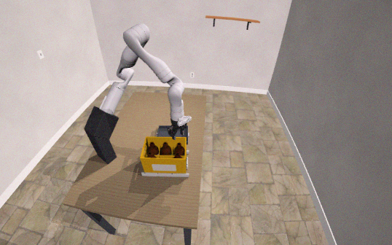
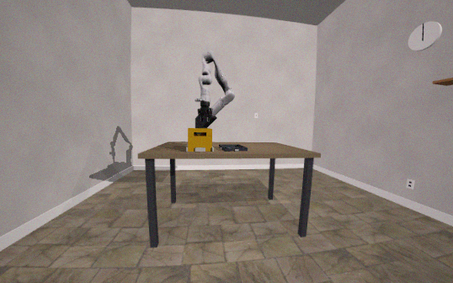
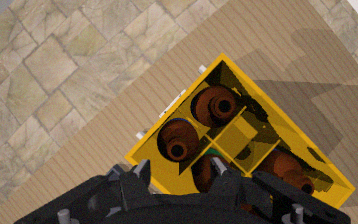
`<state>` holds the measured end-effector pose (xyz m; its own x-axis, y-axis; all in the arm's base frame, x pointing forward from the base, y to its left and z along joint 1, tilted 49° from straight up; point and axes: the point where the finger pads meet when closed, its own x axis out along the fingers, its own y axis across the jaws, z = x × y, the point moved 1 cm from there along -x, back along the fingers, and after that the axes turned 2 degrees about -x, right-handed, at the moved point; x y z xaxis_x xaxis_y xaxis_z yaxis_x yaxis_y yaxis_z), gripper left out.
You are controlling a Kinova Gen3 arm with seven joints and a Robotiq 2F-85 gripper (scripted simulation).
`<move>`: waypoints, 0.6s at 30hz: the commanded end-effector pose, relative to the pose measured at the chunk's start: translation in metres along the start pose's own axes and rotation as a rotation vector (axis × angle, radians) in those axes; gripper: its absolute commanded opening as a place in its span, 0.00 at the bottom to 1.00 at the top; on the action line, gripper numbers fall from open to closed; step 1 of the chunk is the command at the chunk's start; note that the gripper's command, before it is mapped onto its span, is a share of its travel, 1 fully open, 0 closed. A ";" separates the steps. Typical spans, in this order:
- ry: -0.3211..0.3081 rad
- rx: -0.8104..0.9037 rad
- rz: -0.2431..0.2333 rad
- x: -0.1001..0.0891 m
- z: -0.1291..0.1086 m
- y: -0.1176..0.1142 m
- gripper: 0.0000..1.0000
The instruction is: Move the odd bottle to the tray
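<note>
The yellow crate (image 1: 165,156) stands on the table, also in the exterior view (image 2: 199,140) and in the wrist view (image 3: 240,135). Brown bottles stand upright in its cells; three show in the near row (image 1: 165,149). In the wrist view I see one bottle (image 3: 177,141) just ahead of the fingers, another (image 3: 216,105) beyond it, one (image 3: 206,172) partly under the right finger and one (image 3: 286,172) at the right. My gripper (image 3: 180,168) is open and hangs just above the crate's far side (image 1: 175,134), with nothing between the fingers. The dark tray (image 1: 169,126) lies right behind the crate.
The robot's dark base block (image 1: 100,133) stands on the table's left edge. The tray also shows to the right of the crate in the exterior view (image 2: 233,147). The crate's inner dividers (image 3: 220,140) stand between the bottles.
</note>
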<state>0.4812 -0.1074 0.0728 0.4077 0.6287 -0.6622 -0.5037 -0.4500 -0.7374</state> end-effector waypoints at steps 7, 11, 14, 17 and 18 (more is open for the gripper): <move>0.003 0.002 -0.002 0.005 0.000 -0.002 0.64; 0.003 0.002 -0.002 0.009 0.000 -0.002 0.64; 0.003 0.002 -0.002 0.013 0.000 -0.002 0.64; 0.003 0.002 -0.002 0.017 0.000 -0.002 0.64; 0.003 0.002 -0.002 0.018 0.000 -0.002 0.64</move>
<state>0.4880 -0.0996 0.0658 0.4119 0.6274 -0.6609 -0.5047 -0.4467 -0.7387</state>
